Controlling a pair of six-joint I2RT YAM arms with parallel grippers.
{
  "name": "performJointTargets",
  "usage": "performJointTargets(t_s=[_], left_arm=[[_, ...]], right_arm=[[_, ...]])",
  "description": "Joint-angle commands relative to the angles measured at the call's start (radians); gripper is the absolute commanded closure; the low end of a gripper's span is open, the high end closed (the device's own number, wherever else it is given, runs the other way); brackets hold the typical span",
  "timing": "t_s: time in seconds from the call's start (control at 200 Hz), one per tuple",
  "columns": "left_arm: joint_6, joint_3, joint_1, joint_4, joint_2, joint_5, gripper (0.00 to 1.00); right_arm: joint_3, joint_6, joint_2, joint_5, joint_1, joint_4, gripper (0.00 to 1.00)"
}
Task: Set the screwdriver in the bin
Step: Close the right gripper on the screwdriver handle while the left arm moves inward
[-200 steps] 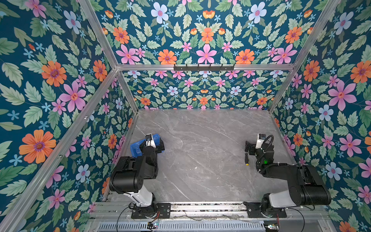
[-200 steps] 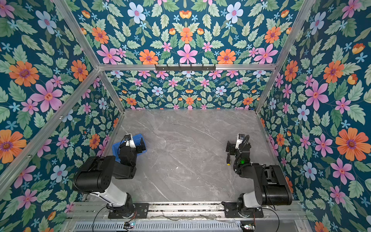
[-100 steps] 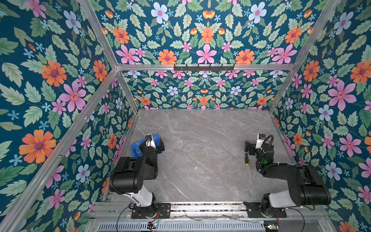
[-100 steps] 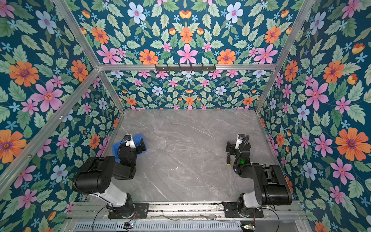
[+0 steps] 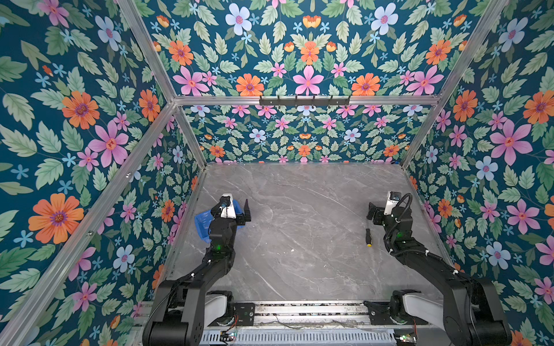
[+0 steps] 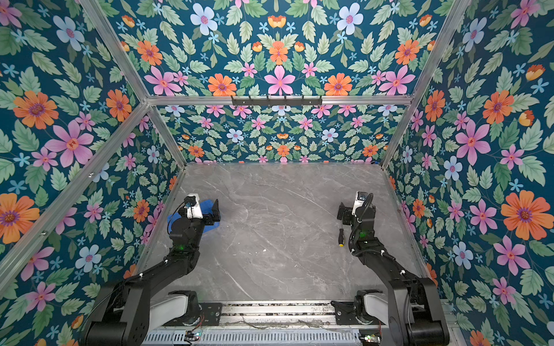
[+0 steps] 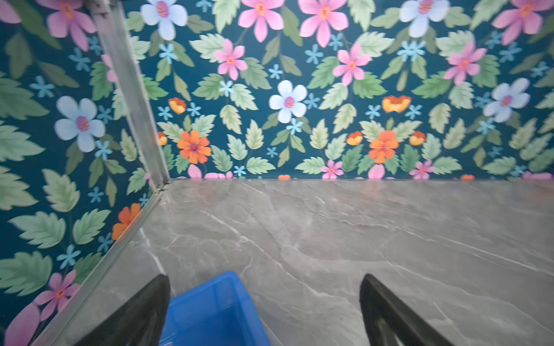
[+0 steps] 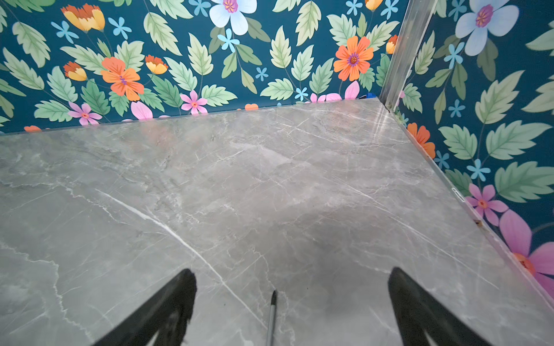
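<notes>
Left gripper (image 7: 263, 311) wide, empty; bin (image 5: 203, 223) directly beneath it, partly hidden by arm, nothing visible inside.

Right gripper (image 8: 292, 302) wide, empty; screwdriver (image 5: 368, 236) on table (image 5: 299, 254) below it, shaft tip between fingers, untouched.

Nothing done yet: grasp, carry across, drop remain.

No legible text or labels anywhere

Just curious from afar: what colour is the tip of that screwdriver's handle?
Yellow. The screwdriver has a black handle with a yellow butt end, clearest in a top view.
</notes>
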Motion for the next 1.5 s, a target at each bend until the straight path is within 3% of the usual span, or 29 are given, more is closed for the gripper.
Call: performJointTargets(t_s=[0.0, 0.185, 0.425, 0.755, 1.025, 1.496], left_arm=[[0.08, 0.023, -0.073, -0.142, -0.044, 0.07, 0.0], [0.125, 0.044, -0.223, -0.199, -0.078, 0.169, 0.0], [0.14, 0.096, -0.339, -0.206, -0.012, 0.385, 0.0], [0.205, 0.213, -0.454, -0.353, 0.088, 0.498, 0.0], [0.24, 0.251, -0.508, -0.412, 0.123, 0.498, 0.0], [0.24, 0.247, -0.526, -0.415, 0.125, 0.477, 0.0]], right_arm=[[0.066, 0.154, -0.057, 0.083, 0.015, -0.291, 0.01], [0.141, 0.311, -0.135, 0.0, 0.016, -0.601, 0.01], [0.171, 0.399, -0.172, -0.118, 0.015, -0.801, 0.01], [0.18, 0.406, -0.018, -0.199, 0.014, -0.847, 0.01], [0.224, 0.429, 0.118, -0.225, 0.014, -0.875, 0.33], [0.207, 0.44, 0.233, -0.259, 0.015, -0.835, 0.56]])
